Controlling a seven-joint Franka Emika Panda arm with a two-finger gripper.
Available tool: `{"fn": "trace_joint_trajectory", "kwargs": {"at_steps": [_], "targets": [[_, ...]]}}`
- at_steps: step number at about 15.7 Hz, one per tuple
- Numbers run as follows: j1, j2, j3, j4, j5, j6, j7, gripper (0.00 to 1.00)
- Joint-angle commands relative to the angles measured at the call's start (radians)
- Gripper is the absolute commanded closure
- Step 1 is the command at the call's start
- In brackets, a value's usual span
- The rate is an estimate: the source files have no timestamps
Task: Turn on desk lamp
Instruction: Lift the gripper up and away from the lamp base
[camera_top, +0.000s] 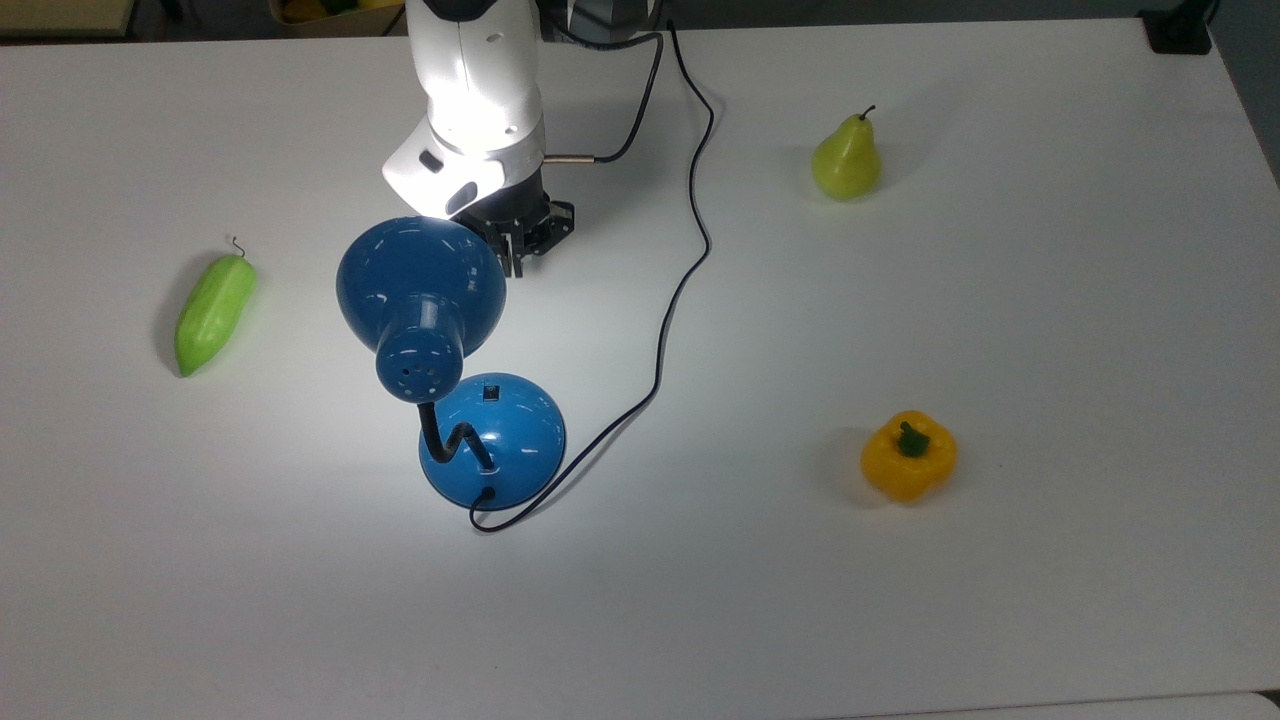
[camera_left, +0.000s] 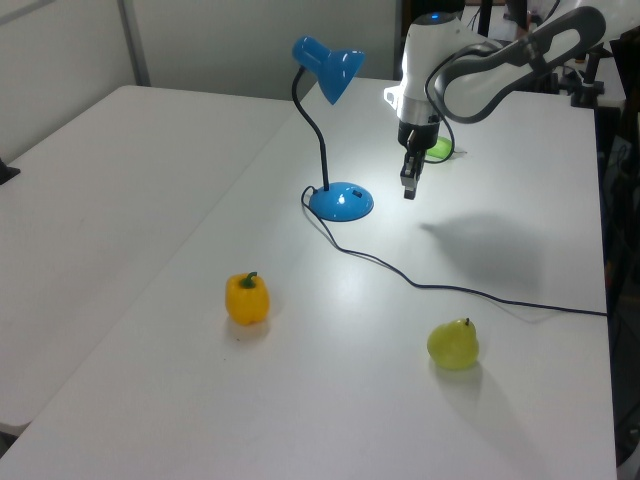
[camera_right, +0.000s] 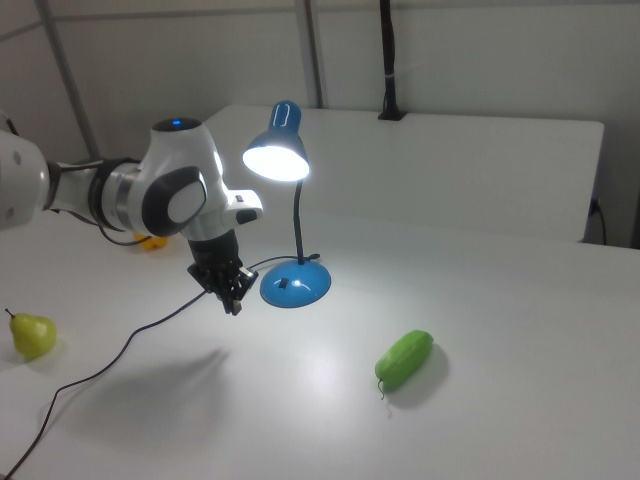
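In the top view we see the desk lamp (camera_top: 455, 370) standing on the white table (camera_top: 900, 600), its round blue base (camera_top: 495, 440) toward the lower middle and its dome shade (camera_top: 420, 275) leaning up and to the top view's left of that base. A small black switch (camera_top: 490, 392) sits on the base's upper edge, and the black cord (camera_top: 670, 300) runs from the base away toward the table's far edge. The gripper (camera_top: 514, 262) hangs just beside the shade, beyond the base toward the table's far edge and clear of it, its fingers pressed close together with nothing between them. A green cucumber (camera_top: 213, 312) lies well to the top view's left of the lamp, a pear (camera_top: 846, 158) and a yellow bell pepper (camera_top: 908, 455) well to the top view's right.

In the left view the gripper (camera_left: 409, 184) hovers above the table, just to the left view's right of the base (camera_left: 340, 201) (not touching it). The pepper (camera_left: 247, 298) and pear (camera_left: 453, 343) sit nearer the camera than the lamp.

In the right view the shade (camera_right: 277, 152) glows bright white underneath, so the lamp is lit. The gripper (camera_right: 234, 300) hangs to the right view's left of the base (camera_right: 295, 284), off the table. The cucumber (camera_right: 404, 359) lies to the right view's right of the base, the pear (camera_right: 30, 333) far to its left.
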Motion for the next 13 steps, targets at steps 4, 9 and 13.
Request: {"fn": "trace_joint_trajectory", "kwargs": {"at_steps": [4, 9, 13], "targets": [[0.005, -0.187, 0.028, 0.031, 0.013, -0.344, 0.026, 0.00], [-0.007, -0.196, 0.028, 0.250, 0.088, -0.568, 0.029, 0.00], [-0.009, -0.205, 0.030, 0.361, 0.096, -0.645, 0.067, 0.00]]}}
